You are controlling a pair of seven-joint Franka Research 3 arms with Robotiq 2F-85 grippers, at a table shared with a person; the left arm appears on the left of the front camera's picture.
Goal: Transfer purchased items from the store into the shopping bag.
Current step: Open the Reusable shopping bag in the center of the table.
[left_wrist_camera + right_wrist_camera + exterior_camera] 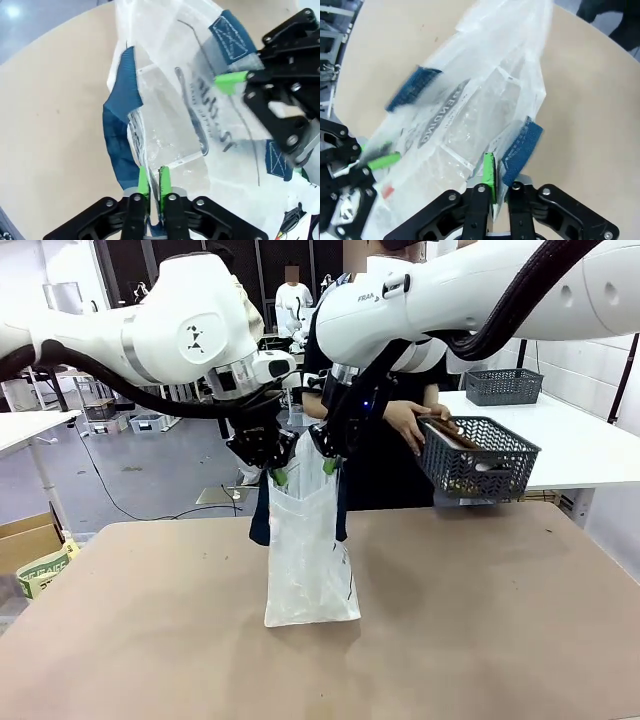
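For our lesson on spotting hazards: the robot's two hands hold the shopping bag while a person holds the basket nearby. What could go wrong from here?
1. The left hand and right hand pinch only thin film at the shopping bag rim; added weight might pull it free.
2. The bag's mouth looks narrow between them, so items tipped from the tilted basket might miss.

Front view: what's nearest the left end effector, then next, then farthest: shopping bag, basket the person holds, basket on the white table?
1. Shopping bag: gripped by the left end effector, middle.
2. Held basket: right, at the person's hand.
3. Far basket: back right, on white table.
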